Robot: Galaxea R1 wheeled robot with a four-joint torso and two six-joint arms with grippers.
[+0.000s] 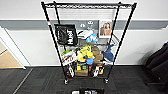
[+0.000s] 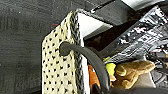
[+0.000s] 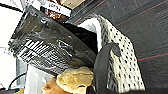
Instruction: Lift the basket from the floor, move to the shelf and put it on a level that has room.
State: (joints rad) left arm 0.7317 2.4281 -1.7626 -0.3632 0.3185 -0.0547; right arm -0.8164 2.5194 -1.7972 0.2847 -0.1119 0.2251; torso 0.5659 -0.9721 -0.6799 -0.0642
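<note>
While the shelf (image 1: pixel 87 42) stands straight ahead on the floor (image 1: pixel 37 80), the basket (image 2: pixel 62 62) shows close in both wrist views, loop handle (image 2: pixel 87 57) near each camera. Both hands appear to grip the basket's handles. Basket looks lifted; top level (image 1: pixel 87 5) bare, placement still to do.

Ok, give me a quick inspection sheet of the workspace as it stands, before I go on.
Surface: dark grey carpet floor.
Job's things: basket holds a tan plush toy and a shiny dark bag; shelf stands ahead, top level looks bare.
Clutter: lower tiers crowded with bags, toys and boxes.
Grippers: both appear to hold the basket's black loop handles, close to both wrist cameras.
Cables: nothing seen.
Surroundings: white wall behind, wooden flooring at left.
</note>
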